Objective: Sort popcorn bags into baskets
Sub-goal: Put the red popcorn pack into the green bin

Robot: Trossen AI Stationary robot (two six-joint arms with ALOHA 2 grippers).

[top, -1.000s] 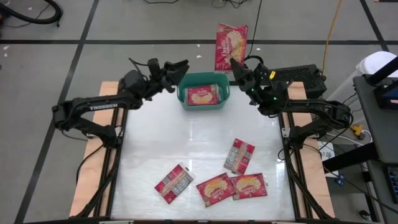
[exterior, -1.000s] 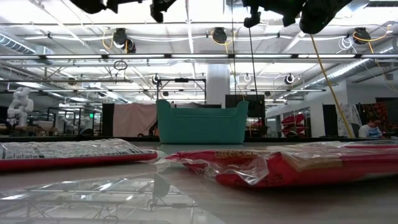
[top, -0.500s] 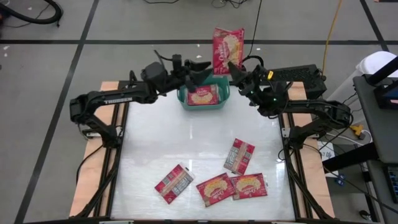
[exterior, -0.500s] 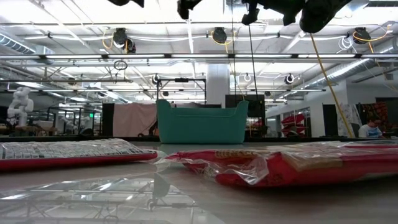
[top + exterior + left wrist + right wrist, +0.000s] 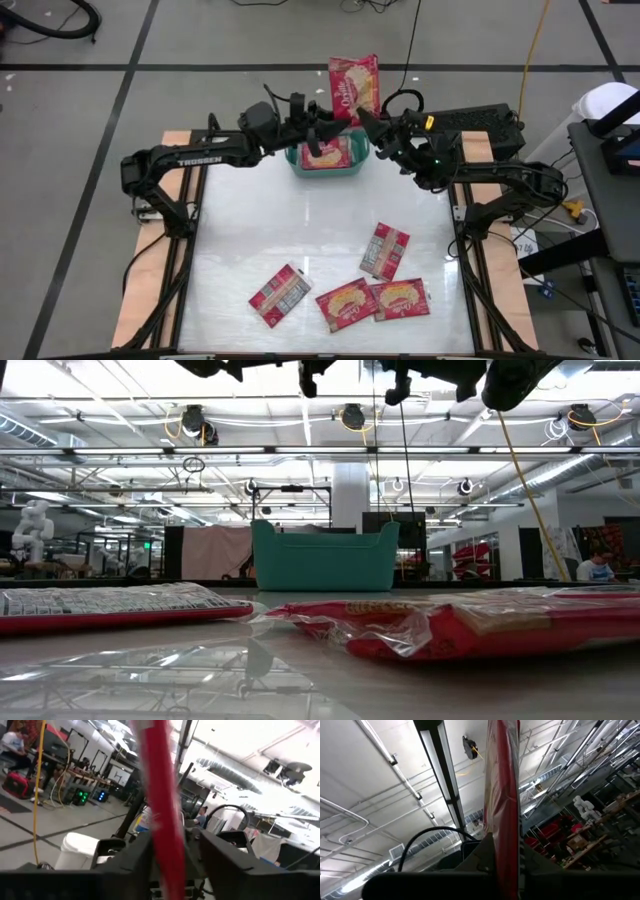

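My right gripper (image 5: pixel 368 117) is shut on a red popcorn bag (image 5: pixel 354 87), raised over the far rim of the teal basket (image 5: pixel 327 160). The bag shows edge-on in the right wrist view (image 5: pixel 502 805). My left gripper (image 5: pixel 322 118) is open at the bag's lower part. In its wrist view the bag (image 5: pixel 162 815) runs between its two fingers (image 5: pixel 125 867); whether they touch it, I cannot tell. One packet (image 5: pixel 326 154) lies flat in the basket. Several packets (image 5: pixel 384 250) (image 5: pixel 279 295) (image 5: pixel 346 304) lie flat near the table's near edge. My right gripper pinches the popcorn bag between its two fingers at its lower end (image 5: pixel 503 862). The fingers point upward, coming from the table's right side. The bag is lifted clear and stands up above the fingers, its popcorn picture facing the high camera.
The basket (image 5: pixel 323 558) stands at the middle of the table's far edge. One more packet (image 5: pixel 401 298) lies beside the near ones; two packets (image 5: pixel 120 605) (image 5: pixel 460 625) fill the low view's foreground. Bare white table (image 5: pixel 290 225) lies between basket and packets. Both arms meet over the basket.
My left gripper has swung toward the table's right, from left of the basket to the held bag, and its open fingers now stand on either side of it. My right gripper has carried the bag a little toward the table's left, over the basket's far rim.
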